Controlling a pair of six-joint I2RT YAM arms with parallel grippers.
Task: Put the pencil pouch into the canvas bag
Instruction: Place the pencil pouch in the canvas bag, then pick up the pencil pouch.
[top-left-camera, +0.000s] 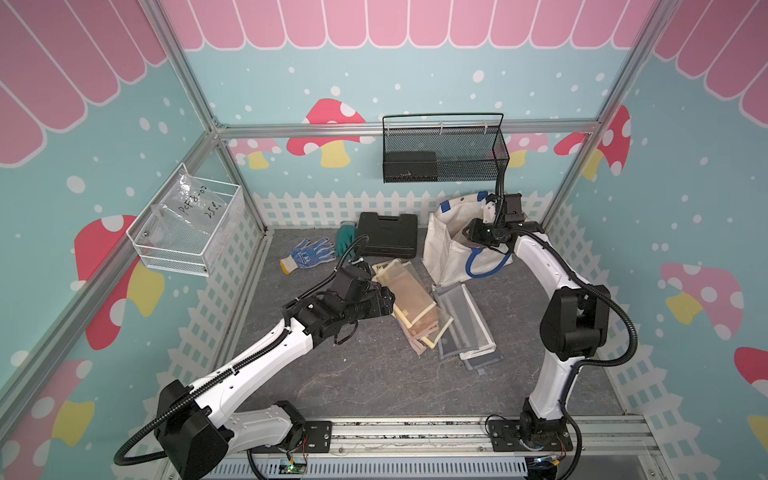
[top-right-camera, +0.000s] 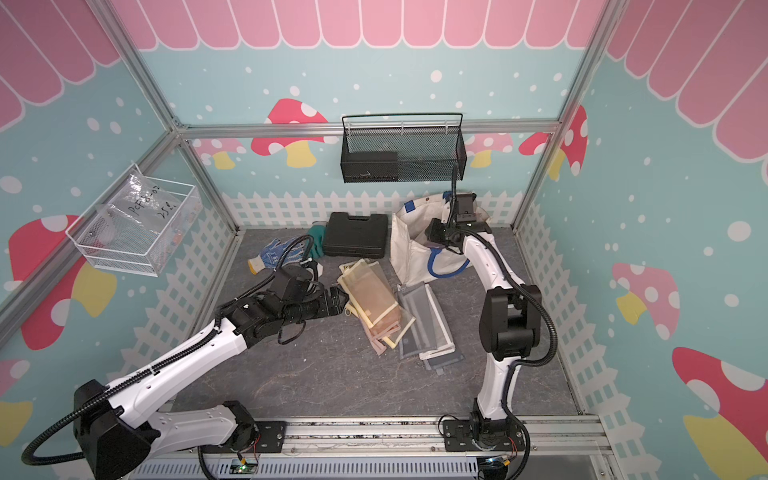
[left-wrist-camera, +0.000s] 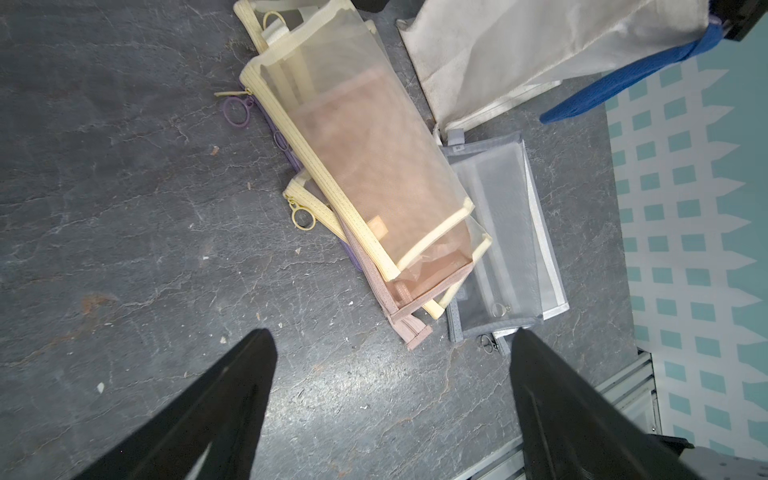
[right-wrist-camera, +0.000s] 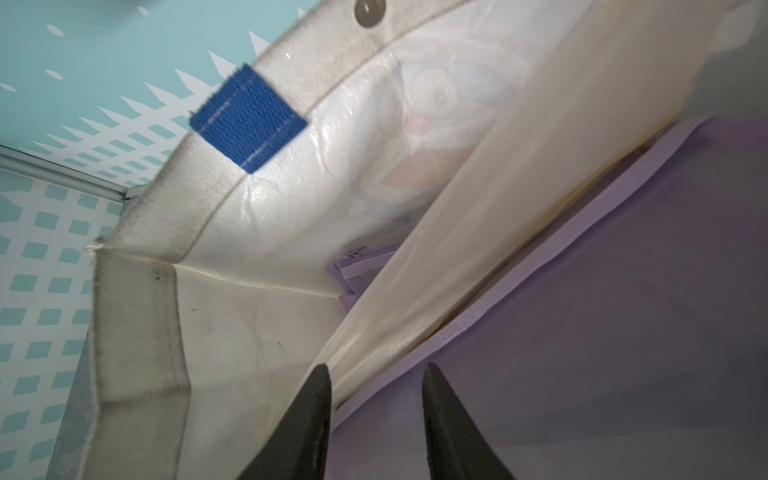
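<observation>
The canvas bag (top-left-camera: 449, 249) (top-right-camera: 409, 249) (left-wrist-camera: 498, 54), cream with blue straps, stands at the back right. My right gripper (top-left-camera: 471, 235) (top-right-camera: 432, 232) (right-wrist-camera: 377, 368) is inside its mouth, jaws partly apart. The edges of a purple pencil pouch (right-wrist-camera: 582, 332) and a cream mesh pouch (right-wrist-camera: 478, 208) run between its fingertips, against the bag's inner wall (right-wrist-camera: 249, 291). Several more pouches lie piled mid-floor, a yellow-trimmed one (top-left-camera: 411, 291) (top-right-camera: 374, 293) (left-wrist-camera: 357, 158) on top and grey ones (top-left-camera: 461, 320) (left-wrist-camera: 498, 232) beside it. My left gripper (top-left-camera: 390, 301) (top-right-camera: 343, 301) (left-wrist-camera: 390, 332) hovers wide open at the pile's left edge, holding nothing.
A black hard case (top-left-camera: 388, 237) lies at the back beside the bag, with a blue-white glove (top-left-camera: 309, 253) and a green glove (top-left-camera: 347, 241) to its left. A black mesh basket (top-left-camera: 444, 153) hangs on the back wall, a white wire basket (top-left-camera: 187, 224) on the left wall.
</observation>
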